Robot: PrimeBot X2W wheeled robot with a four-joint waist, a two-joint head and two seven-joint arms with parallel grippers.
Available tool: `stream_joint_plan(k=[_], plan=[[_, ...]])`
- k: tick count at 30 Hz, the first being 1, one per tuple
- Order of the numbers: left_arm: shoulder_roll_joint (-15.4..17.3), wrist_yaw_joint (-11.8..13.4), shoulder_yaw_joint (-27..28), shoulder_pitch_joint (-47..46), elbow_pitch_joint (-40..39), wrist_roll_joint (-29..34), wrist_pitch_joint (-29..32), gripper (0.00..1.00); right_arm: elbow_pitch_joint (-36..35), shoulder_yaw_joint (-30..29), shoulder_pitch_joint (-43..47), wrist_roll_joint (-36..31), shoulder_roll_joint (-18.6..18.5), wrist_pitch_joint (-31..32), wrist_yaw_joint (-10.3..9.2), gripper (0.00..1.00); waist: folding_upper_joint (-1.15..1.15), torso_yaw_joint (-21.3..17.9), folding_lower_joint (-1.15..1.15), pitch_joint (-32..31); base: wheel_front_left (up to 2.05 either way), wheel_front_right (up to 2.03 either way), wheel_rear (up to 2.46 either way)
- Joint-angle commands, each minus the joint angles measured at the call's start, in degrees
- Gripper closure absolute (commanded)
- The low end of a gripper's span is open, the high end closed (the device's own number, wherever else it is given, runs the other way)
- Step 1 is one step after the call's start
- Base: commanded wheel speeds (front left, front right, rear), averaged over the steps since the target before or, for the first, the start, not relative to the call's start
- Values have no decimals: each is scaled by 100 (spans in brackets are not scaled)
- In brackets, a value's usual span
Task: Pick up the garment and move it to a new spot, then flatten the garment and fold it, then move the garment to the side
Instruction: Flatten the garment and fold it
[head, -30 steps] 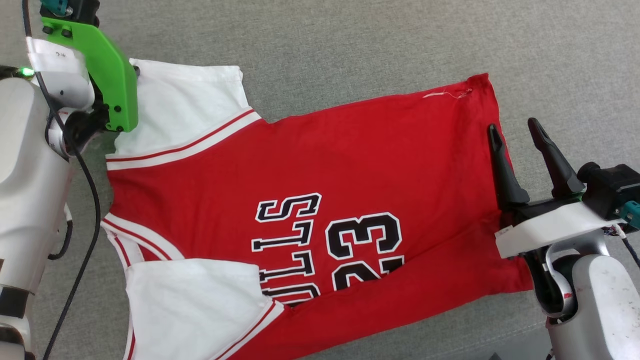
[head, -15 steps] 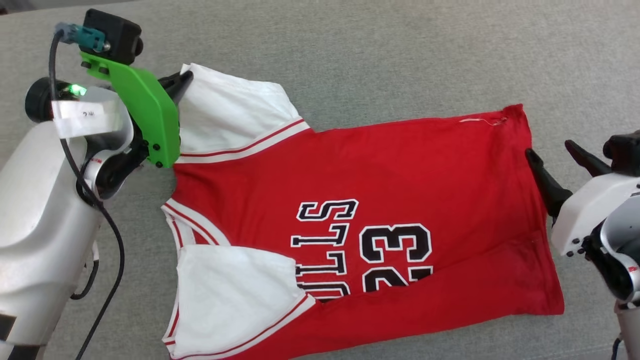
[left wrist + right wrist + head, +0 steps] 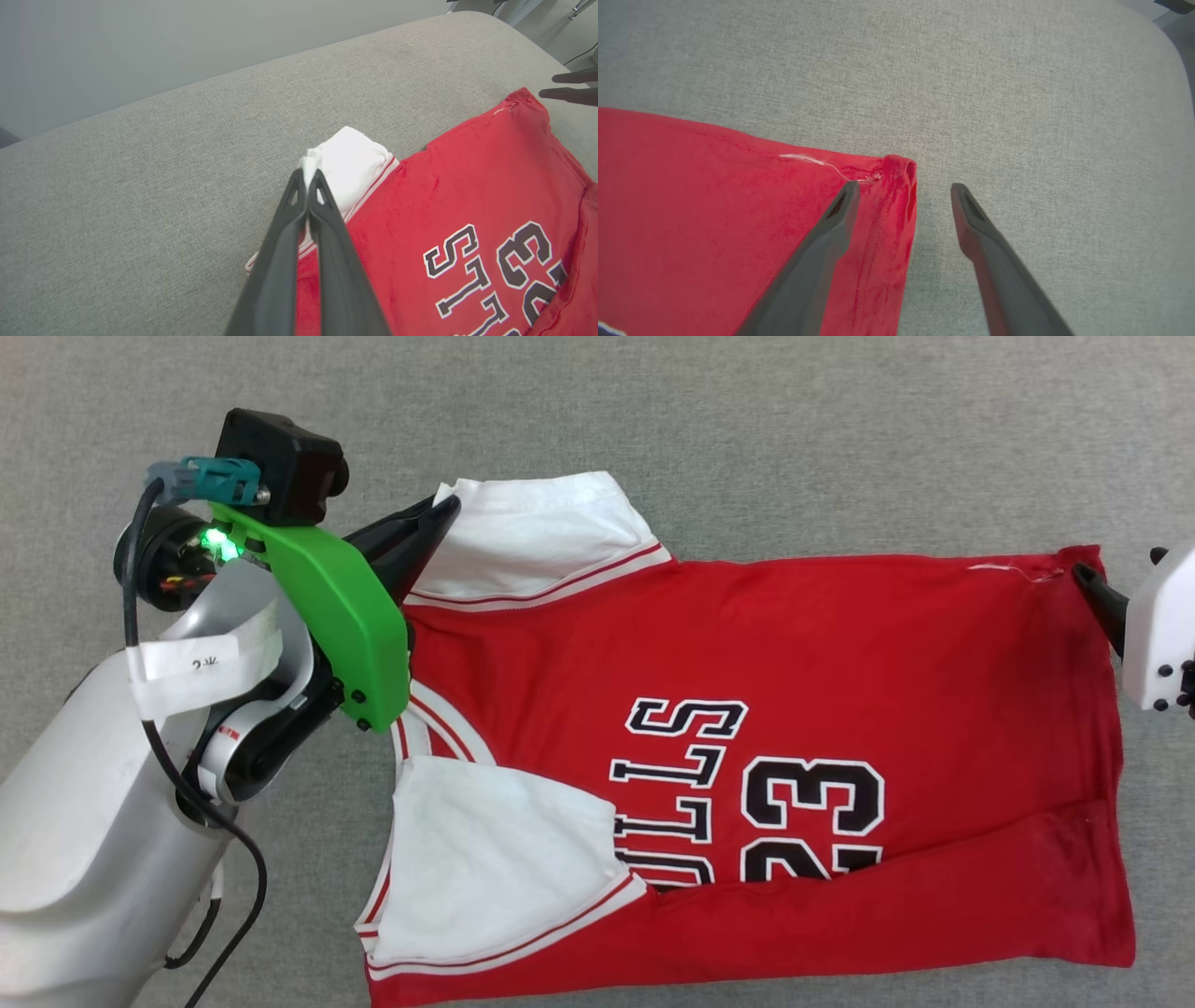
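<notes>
The garment [image 3: 794, 653], a red jersey with white sleeves and black "BULLS 23" print, lies spread on a grey cushion, its near long edge folded over. My left gripper [image 3: 446, 511] is shut on the tip of the far white sleeve [image 3: 350, 163], and the closed fingertips [image 3: 308, 175] pinch the cloth. My right gripper [image 3: 1117, 562] stands open at the far corner of the hem. In the right wrist view its fingers [image 3: 840, 210] straddle that red corner [image 3: 901, 172], one over the cloth and one over bare cushion.
The grey cushion [image 3: 747, 420] extends beyond the garment on the far side. Its far edge rounds off toward a pale wall [image 3: 187, 37], and its right end curves down [image 3: 1171, 70]. My left arm's green bracket [image 3: 336, 607] overhangs the collar's far end, and the cable hangs over bare cushion.
The head camera has shifted, so the garment sits further right in view. My right gripper has gone from the middle of the hem to its far corner. The left gripper stays shut on the sleeve.
</notes>
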Motion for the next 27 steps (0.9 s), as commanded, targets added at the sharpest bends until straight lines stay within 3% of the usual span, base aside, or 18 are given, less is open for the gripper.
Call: stream_joint_plan(k=[1, 12, 13, 14, 21, 27], plan=[[19, 58, 16, 91, -86, 47, -4, 100, 139, 22, -135, -53, -28, 64, -5, 0, 63, 150, 0, 160, 0, 0, 0], [-9, 57, -37, 31, -289, 86, -36, 100, 1140, 275, -429, -169, -41, -6, -5, 0, 63, 334, 0, 374, 0, 0, 0], [-4, 50, -36, 24, -272, 89, -44, 100, 1195, 301, -445, -161, -51, -13, -5, 56, 63, 343, 0, 376, 0, 0, 0], [-1, 45, -33, 17, -245, 91, -56, 100, 1252, 339, -463, -149, -66, -22, -5, 100, 63, 352, 0, 373, 0, 0, 0], [-18, 37, 0, 66, 12, 80, -216, 100, 1392, 426, -541, -53, -95, -344, -5, 100, 63, 356, 0, 187, 0, 0, 0], [-49, 68, 98, 239, 287, 29, -497, 100, 1259, 319, -559, 109, -105, -1042, -5, 100, 63, 320, 0, -161, 0, 0, 0]])
